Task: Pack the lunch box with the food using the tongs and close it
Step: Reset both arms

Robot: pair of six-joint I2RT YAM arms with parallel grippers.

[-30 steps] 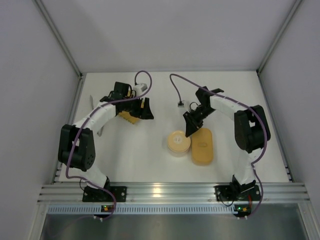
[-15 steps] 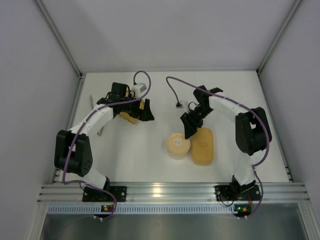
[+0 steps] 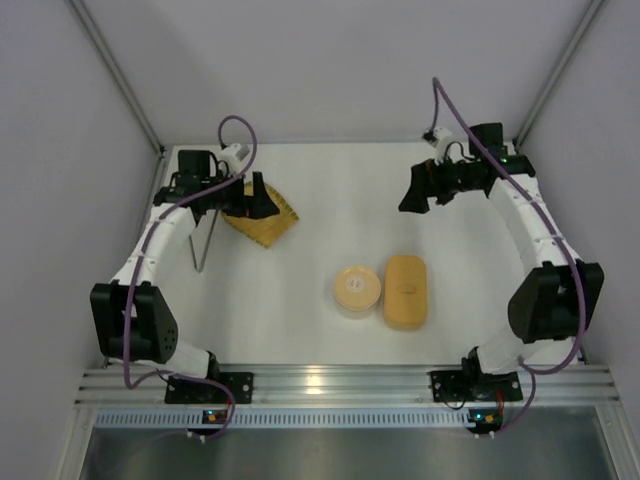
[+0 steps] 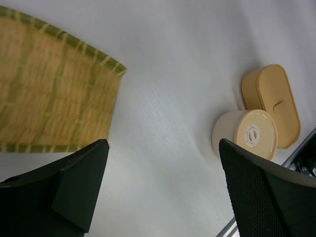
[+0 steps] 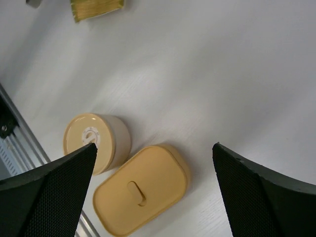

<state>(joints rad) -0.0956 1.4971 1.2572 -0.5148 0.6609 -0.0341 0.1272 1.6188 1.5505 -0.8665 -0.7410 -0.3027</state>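
The tan-orange lunch box (image 3: 405,291) lies near the table's front centre with its lid on; it also shows in the left wrist view (image 4: 274,103) and the right wrist view (image 5: 140,195). No food shows in any view. The slim silver tongs (image 3: 206,240) lie on the table at the left, beside the left arm. My left gripper (image 3: 258,203) (image 4: 164,148) hangs open over the woven tray's edge, nothing between its fingers. My right gripper (image 3: 412,197) (image 5: 154,158) is open and empty, high above the table at the back right, far from the box.
A round container with a tan lid (image 3: 357,290) (image 4: 246,136) (image 5: 94,140) stands touching the lunch box's left side. A woven yellow tray (image 3: 264,219) (image 4: 49,89) (image 5: 96,9) lies at the back left. White walls enclose the table on three sides.
The right arm has drawn back from the centre to the far right corner. The right gripper has left the lunch box and opened wide. The left gripper has opened and moved a little left and up, still over the tray.
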